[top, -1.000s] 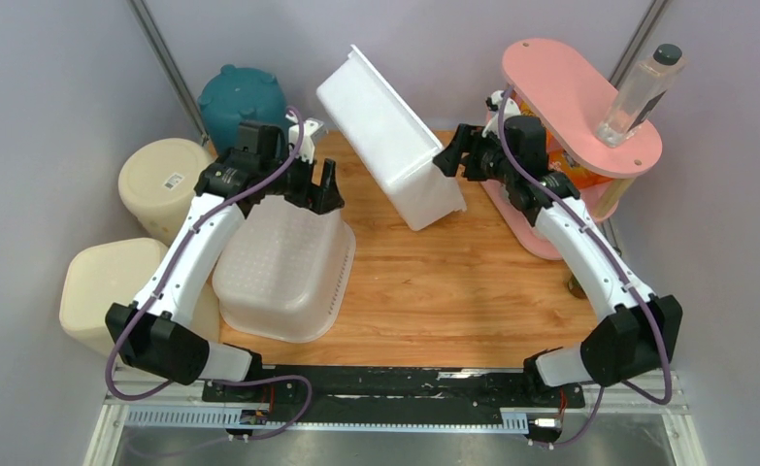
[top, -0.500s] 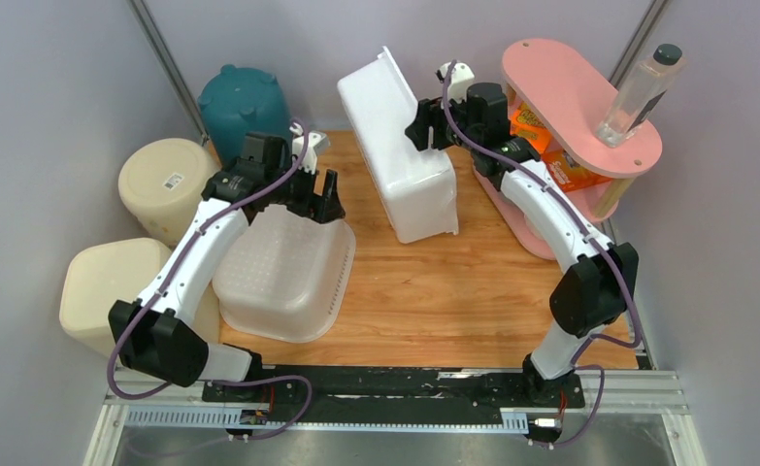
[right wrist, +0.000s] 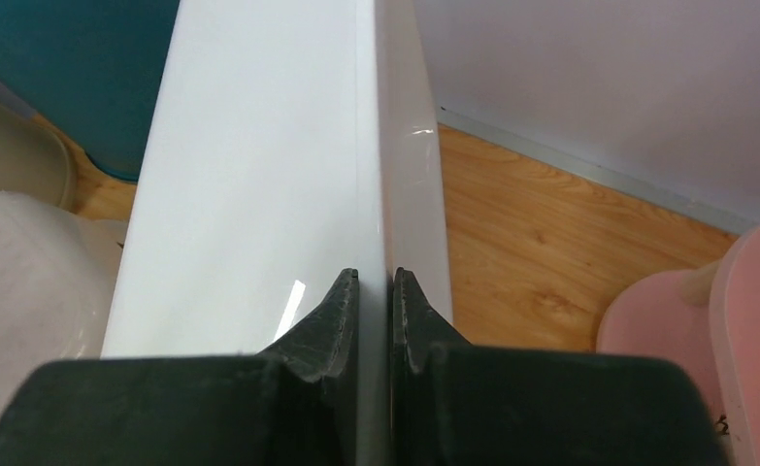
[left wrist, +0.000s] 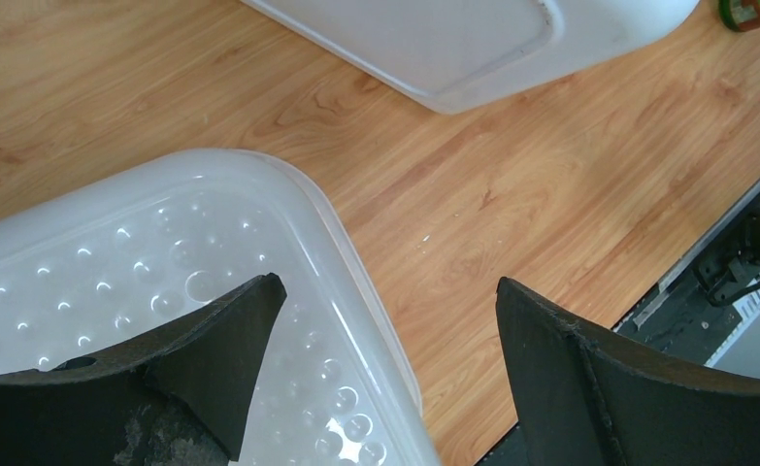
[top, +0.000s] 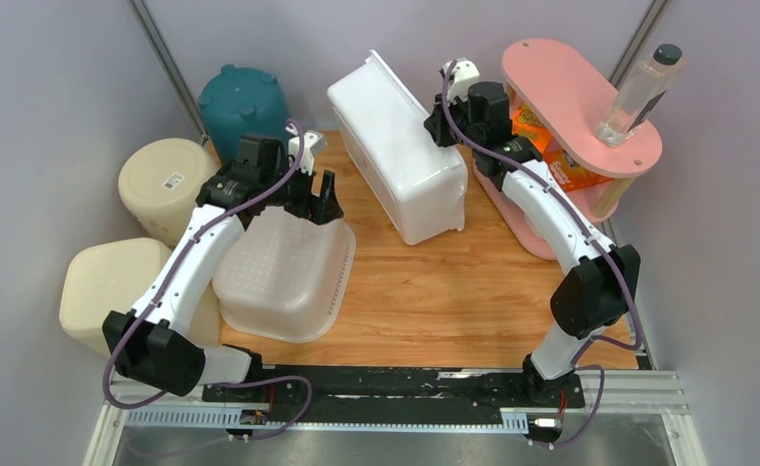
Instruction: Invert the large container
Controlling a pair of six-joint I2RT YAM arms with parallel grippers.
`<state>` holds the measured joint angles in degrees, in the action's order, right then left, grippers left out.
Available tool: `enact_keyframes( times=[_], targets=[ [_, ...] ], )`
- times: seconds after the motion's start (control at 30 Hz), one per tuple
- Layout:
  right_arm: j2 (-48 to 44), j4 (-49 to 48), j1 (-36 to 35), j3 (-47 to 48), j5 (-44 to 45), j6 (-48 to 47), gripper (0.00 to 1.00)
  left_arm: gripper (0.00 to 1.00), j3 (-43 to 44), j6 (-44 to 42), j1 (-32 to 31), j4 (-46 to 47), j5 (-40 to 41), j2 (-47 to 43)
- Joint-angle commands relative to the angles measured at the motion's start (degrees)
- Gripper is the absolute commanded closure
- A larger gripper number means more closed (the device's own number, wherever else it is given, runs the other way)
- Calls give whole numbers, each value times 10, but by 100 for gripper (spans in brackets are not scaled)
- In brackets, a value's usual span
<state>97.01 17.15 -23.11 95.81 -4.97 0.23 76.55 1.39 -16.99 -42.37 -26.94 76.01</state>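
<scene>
Our right gripper (right wrist: pixel 374 283) had its jaws pinched almost shut on the thin rim of the large container (right wrist: pixel 259 146), with one fingertip on each side of the lip. From above, that white container (top: pixel 400 160) stood tilted at the back middle of the wooden table (top: pixel 434 282). Its gripped edge was raised toward the rear wall and its near end was down on the wood. Just to its right stood the pink shelf (top: pixel 579 97), which carried a clear bottle (top: pixel 638 92).

Our left gripper (left wrist: pixel 387 286) had its jaws spread wide and held nothing. It hung over the corner of a translucent dimpled tub (top: pixel 283 267) that lay bottom-up on the left of the table, near the white container but apart from it. Behind that arm we saw a teal pot (top: pixel 243 102) and two cream tubs (top: pixel 162 184).
</scene>
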Motion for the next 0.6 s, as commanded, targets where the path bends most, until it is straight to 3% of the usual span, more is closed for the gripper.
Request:
enact_keyframes(
  times=[0.0, 0.23, 0.4, 0.57],
  targets=[
    [-33, 68, 36, 17, -73, 130, 100, 8, 10, -13, 1, -7, 7, -27],
    [-90, 103, 105, -24, -193, 232, 100, 8, 17, -53, 1, -38, 22, -35],
    [-131, 84, 148, -133, -331, 301, 100, 8, 16, -65, 2, -52, 32, -38],
    [-151, 79, 149, -248, -317, 299, 100, 8, 25, -75, 2, -66, 40, -31]
  ],
)
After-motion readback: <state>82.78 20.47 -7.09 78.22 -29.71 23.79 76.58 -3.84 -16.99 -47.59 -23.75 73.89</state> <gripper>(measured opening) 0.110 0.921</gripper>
